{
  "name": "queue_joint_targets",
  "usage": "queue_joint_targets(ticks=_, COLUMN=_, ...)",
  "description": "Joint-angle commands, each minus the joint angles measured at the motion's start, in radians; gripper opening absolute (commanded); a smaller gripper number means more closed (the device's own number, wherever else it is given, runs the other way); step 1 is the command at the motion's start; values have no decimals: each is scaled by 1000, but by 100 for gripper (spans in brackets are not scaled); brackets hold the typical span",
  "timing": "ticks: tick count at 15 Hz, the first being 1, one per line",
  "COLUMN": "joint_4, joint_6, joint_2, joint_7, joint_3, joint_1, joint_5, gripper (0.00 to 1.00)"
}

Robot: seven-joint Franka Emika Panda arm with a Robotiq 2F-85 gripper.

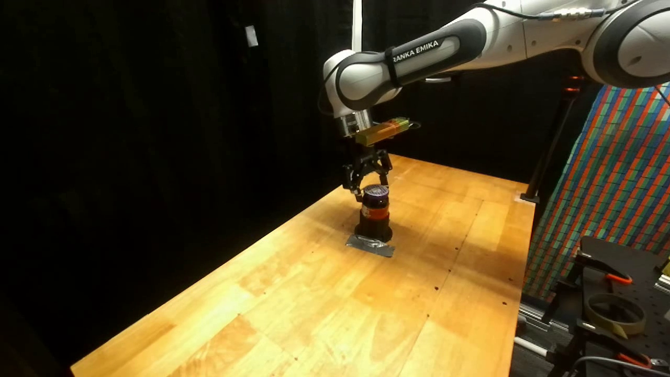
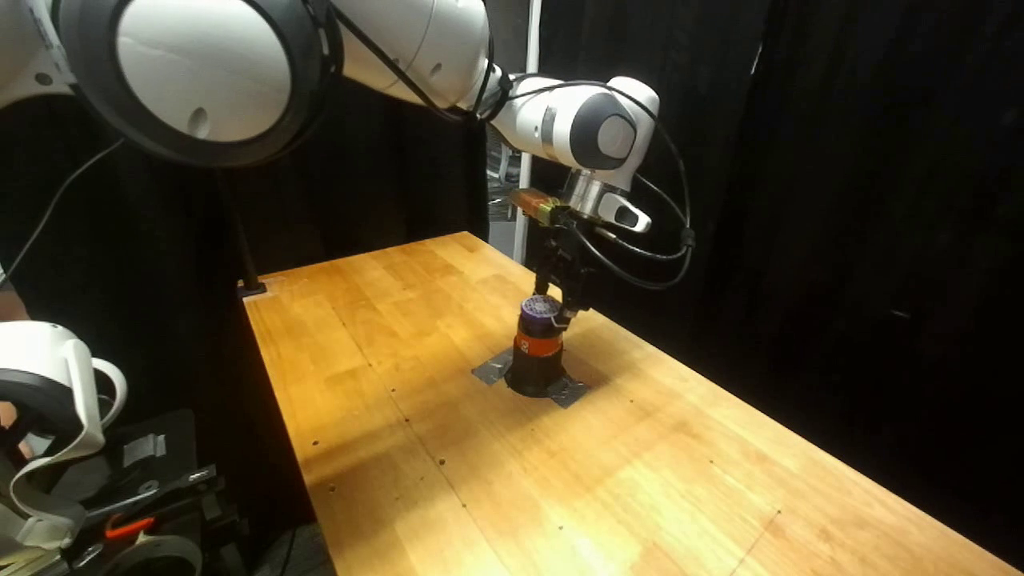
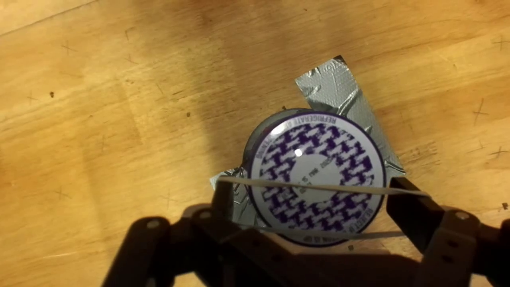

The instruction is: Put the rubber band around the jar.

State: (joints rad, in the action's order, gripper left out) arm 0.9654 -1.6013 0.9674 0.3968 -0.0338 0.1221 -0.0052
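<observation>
The jar (image 1: 376,211) stands upright in a black round holder (image 1: 373,229); it has an orange-red label and a purple-white patterned lid. It also shows in an exterior view (image 2: 538,344) and in the wrist view (image 3: 316,159). My gripper (image 3: 314,193) is open, pointing down, with its fingers on either side of the lid; both exterior views show it at the jar's top (image 1: 372,189) (image 2: 552,306). A pale rubber band (image 3: 328,187) is stretched around both fingers. Both its strands cross over the lid in the wrist view; whether they touch it I cannot tell.
Grey tape strips (image 1: 370,246) fix the holder to the wooden table (image 1: 314,303). A black post (image 1: 544,146) stands at the table's corner. A dark cart (image 1: 623,262) with a tape roll (image 1: 615,313) is beside the table. A white headset (image 2: 48,376) shows in an exterior view.
</observation>
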Motion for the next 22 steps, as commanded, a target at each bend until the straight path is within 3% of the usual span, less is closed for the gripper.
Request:
queue_joint_targets(ticks=1, joint_4=-4, joint_6=20, joint_2=-3, joint_7=-9, joint_3=-12, joint_1=-11, joint_5=23, gripper=100)
queue_joint_targets(ticks=15, joint_4=4, joint_6=-115, joint_2=2, joint_7=111, joint_3=24, joint_1=1, joint_5=-9, gripper=100)
queue_joint_targets(ticks=16, joint_4=-3, joint_6=-112, joint_2=4, joint_7=107, joint_3=46, joint_1=12, joint_5=10, gripper=100)
queue_joint_targets(ticks=22, joint_4=40, joint_6=-64, joint_2=-24, joint_7=70, joint_3=30, joint_1=7, joint_5=33, gripper=100)
